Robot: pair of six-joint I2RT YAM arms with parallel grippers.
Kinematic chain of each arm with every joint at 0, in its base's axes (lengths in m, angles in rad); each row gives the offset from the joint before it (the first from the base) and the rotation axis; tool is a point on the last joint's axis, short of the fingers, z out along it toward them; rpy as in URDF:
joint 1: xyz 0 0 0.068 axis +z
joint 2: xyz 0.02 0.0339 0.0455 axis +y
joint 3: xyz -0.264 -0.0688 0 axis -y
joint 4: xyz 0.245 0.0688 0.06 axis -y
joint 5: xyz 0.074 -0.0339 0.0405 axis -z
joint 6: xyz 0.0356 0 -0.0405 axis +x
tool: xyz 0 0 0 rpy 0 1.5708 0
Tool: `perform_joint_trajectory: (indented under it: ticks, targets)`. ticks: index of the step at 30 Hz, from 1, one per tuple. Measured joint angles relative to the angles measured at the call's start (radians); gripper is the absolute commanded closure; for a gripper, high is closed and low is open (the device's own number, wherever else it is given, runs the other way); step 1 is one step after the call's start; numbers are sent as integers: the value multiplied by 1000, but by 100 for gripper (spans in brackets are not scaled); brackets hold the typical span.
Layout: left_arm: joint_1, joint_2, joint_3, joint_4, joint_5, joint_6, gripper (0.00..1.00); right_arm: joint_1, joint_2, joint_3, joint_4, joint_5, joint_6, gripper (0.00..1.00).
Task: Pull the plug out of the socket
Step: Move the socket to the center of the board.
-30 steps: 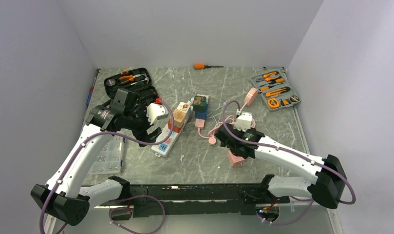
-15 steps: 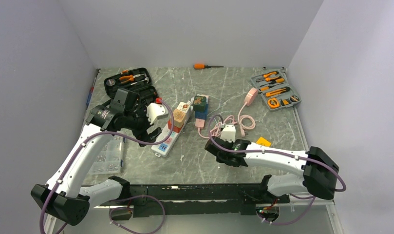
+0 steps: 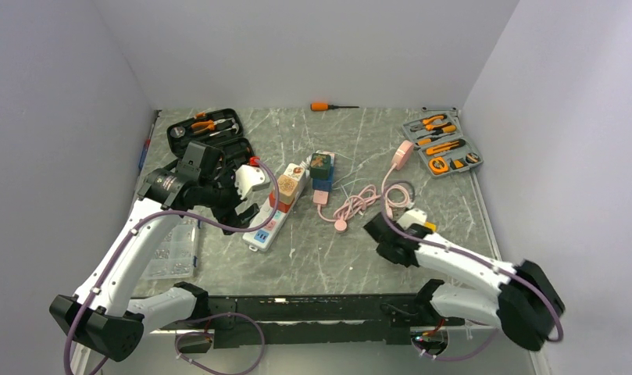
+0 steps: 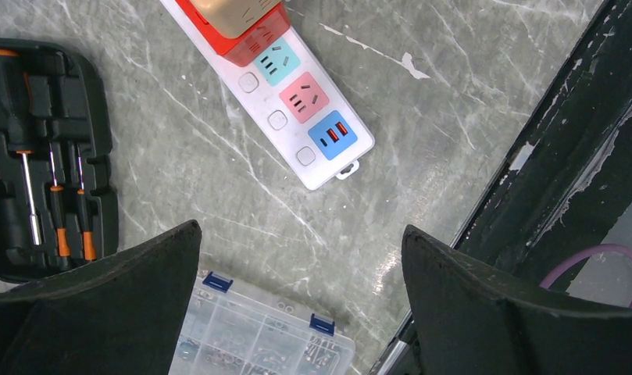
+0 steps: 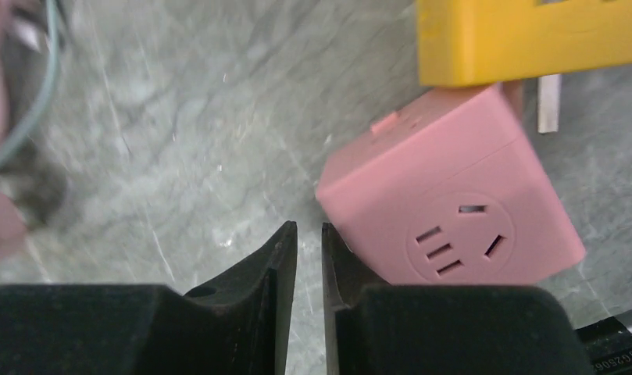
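Beside the right gripper, its fingers pressed nearly together on nothing, lies the pink socket cube, one edge touching the yellow plug; over the white power strip, the left gripper hangs spread wide.

"That table, is it stone?"
"Looks like marble: grey-green, scratched, with a dull sheen."
"And the pink socket cube?"
"Smooth matt plastic. The power strip is glossier white plastic, the parts box clear plastic."

Black tool case, orange screwdriver and grey tool case lie near the back wall
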Motion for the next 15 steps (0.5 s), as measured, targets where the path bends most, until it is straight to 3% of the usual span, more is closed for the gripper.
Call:
perform_joint_trajectory:
  ticks: [4,7,13,15]
  targets:
    - [0,0,0,-3,0,0,1,-147,-169,-31,5,-2,-10,77]
    - [0,0,-2,0,0,0,1,-233,-203,-22,19,-6,-64,71]
    - [2,3,-26,30,-9,-11,1,-234,-105,121,34,-26,-231,33]
    - [2,7,-44,64,-23,-30,1,-195,-86,184,59,-27,-278,25]
